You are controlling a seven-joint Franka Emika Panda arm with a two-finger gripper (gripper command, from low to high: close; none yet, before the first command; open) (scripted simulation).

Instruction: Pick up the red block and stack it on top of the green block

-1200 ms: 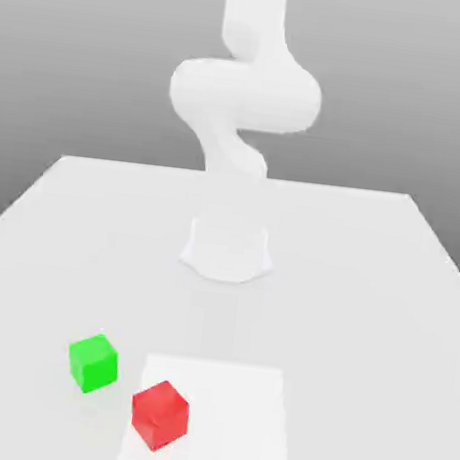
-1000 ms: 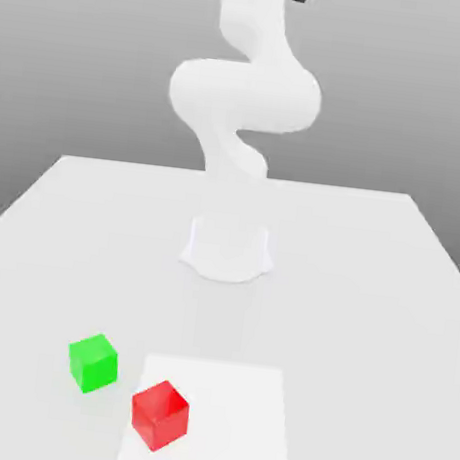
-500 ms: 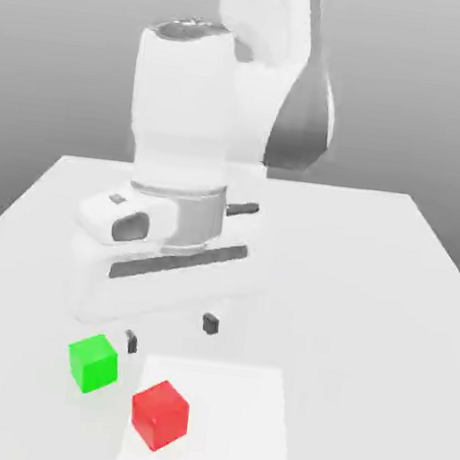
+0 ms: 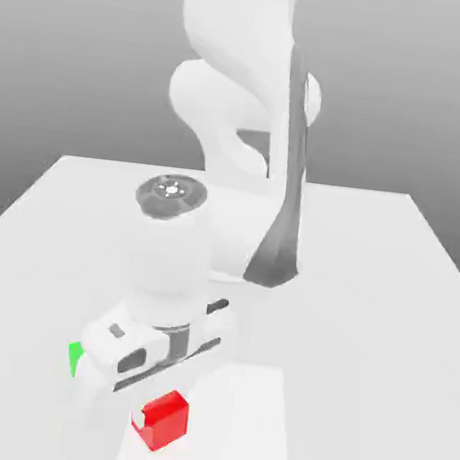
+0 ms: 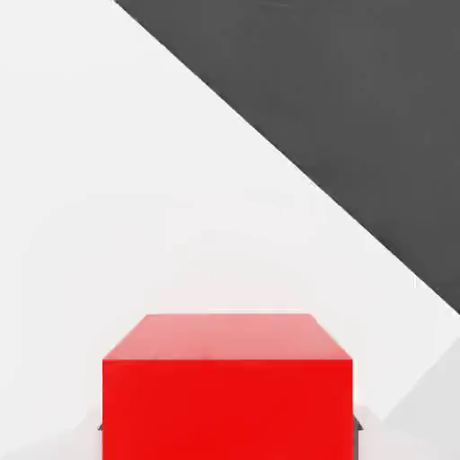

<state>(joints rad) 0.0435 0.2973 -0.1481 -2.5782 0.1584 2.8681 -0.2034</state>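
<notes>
Lowered, the end effector (image 4: 160,417) now meets the red block (image 4: 161,421).

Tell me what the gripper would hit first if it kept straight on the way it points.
Probably the red block, right at the gripper; how much depth remains before the white surface is unclear.

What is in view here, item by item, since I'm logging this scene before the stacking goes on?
Red block: one, red, on the white sheet, at the gripper.
Green block: one, green, on the table toward the exterior view's left, partly hidden by the gripper.
White sheet: one, white, under the red block.
Table: one, pale grey, under everything.
Gripper: one, white with dark parts, low over the red block.
Arm: one, white with dark grey parts, behind the blocks.
</notes>
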